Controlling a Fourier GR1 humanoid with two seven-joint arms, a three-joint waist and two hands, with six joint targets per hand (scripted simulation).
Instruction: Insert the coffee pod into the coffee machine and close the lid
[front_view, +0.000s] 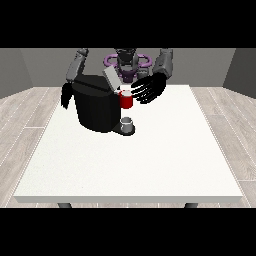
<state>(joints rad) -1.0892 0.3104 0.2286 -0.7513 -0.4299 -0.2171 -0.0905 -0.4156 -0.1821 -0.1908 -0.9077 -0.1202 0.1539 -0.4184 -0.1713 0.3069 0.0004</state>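
Observation:
A black coffee machine (96, 107) stands on the white table (150, 160) at the back left. Its grey lid (112, 78) is tilted up and open. At the machine's front is a red pod holder (126, 100), and a small grey cup (127, 123) sits on the base below it. The hand at the view's right (149, 88) hovers just right of the red holder with its fingers spread towards it. I cannot make out a separate coffee pod. The hand at the view's left (65, 96) hangs beside the machine's left side.
The table's front and right parts stretch wide towards the camera. Wooden floor surrounds the table. The robot's torso (127, 62) stands behind the machine.

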